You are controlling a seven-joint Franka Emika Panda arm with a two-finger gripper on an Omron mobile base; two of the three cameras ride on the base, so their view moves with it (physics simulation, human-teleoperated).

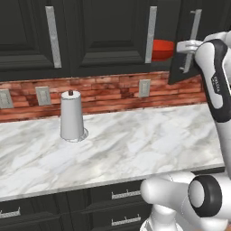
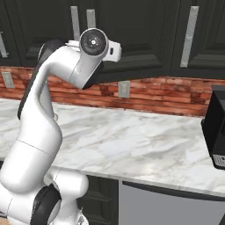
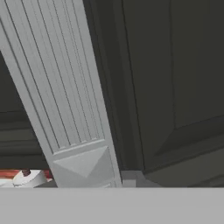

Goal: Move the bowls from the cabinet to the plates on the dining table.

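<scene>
Reaching up at the black wall cabinet point(image 1: 108, 40), the white arm point(image 1: 215, 81) has its hand at the long silver bar handle point(image 1: 191, 43) of a door point(image 1: 182, 49) that stands swung partly outward; the gripper point(image 1: 187, 46) itself is mostly hidden behind the wrist, so whether its jaws are apart, together or clamped on the bar cannot be told from these views; in the hand view the ribbed silver handle point(image 3: 65, 87) runs very close along the left half, with the dark panelled door point(image 3: 175, 78) beside it, and no fingertip shows clearly against it.

Inside the cabinet, in the gap between the closed middle door and the opened one, the glossy red bowl point(image 1: 162, 49) sits on the shelf, partly cut off by the door edges; it lies just to the left of the hand and at about the same height, near but not touching it.

Below, the marble counter point(image 1: 117, 144) runs in front of the brick wall point(image 1: 103, 92); a white paper-towel roll point(image 1: 71, 116) stands upright on it, well apart from the arm; the same roll shows small at the lower left of the hand view; a black appliance point(image 2: 215, 132) sits at the counter's right end in the right base view.
</scene>
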